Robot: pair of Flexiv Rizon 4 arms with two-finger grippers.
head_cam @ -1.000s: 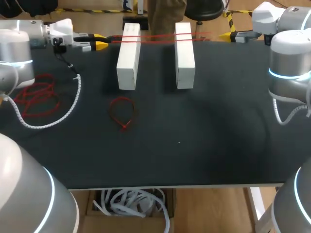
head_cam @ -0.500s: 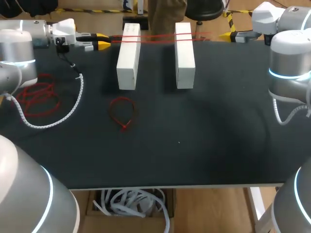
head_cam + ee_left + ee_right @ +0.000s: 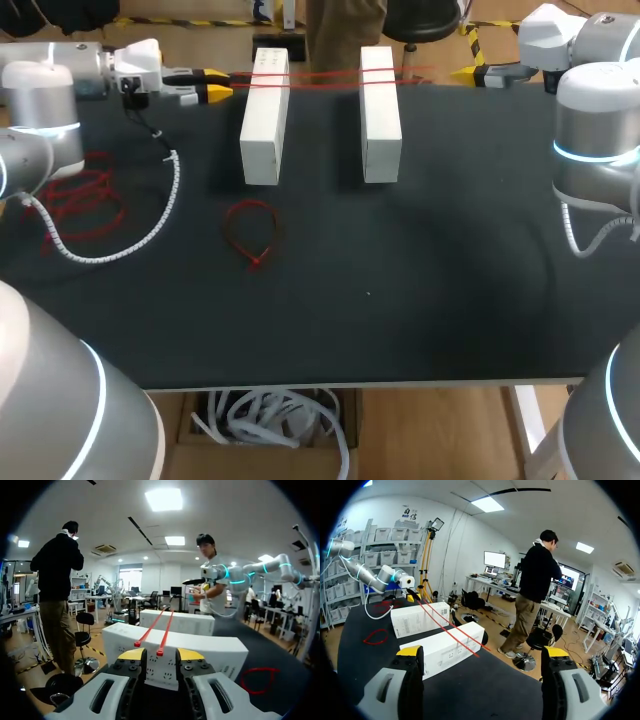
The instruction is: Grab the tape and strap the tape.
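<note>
Left pincer (image 3: 161, 655), jaws slightly apart, faces the two red tape (image 3: 150, 627) ends; closing now may catch only one strand.

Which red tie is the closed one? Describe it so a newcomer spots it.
On the black table, two white blocks stand at the far edge. In front of the left block, a red tie lies alone on the surface. It forms one closed loop, unlike the straight strips across the blocks and the tangled pile at the table's left.

left fingers (image 3: 212, 93) shifted, closer to white block (image 3: 264, 120)
</note>
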